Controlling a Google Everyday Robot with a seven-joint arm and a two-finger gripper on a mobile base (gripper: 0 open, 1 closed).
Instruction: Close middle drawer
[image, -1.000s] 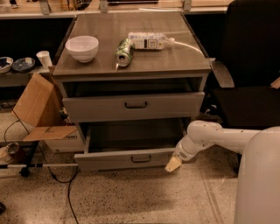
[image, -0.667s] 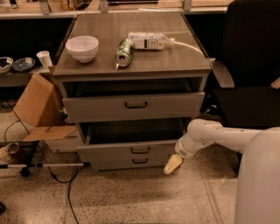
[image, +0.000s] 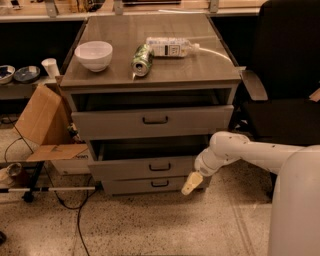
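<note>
Camera view: where is the gripper (image: 192, 183)?

Low on the right of the grey cabinet (image: 150, 85), at the end of the white arm (image: 235, 150) that reaches in from the right. Its pale yellow tip points down and left, at the right end of the two lower drawer fronts.

Is it spread or closed?

Spread wide; I cannot tell whether it touches the metal.

And the middle drawer (image: 125, 170)?

Second from the top, under the taller top drawer (image: 152, 120), which sticks out toward the near side. The middle one stands only a little out, with a dark gap above its front. The bottom drawer (image: 130, 186) sits just below it.

What is on top?

A white bowl (image: 93, 54) at the left, a can (image: 141, 60) lying on its side near the middle, and a plastic bottle (image: 169, 47) lying just beyond it.

Around the cabinet?

A cardboard box (image: 40, 125) on the left and a black chair (image: 285, 75) on the right.
</note>
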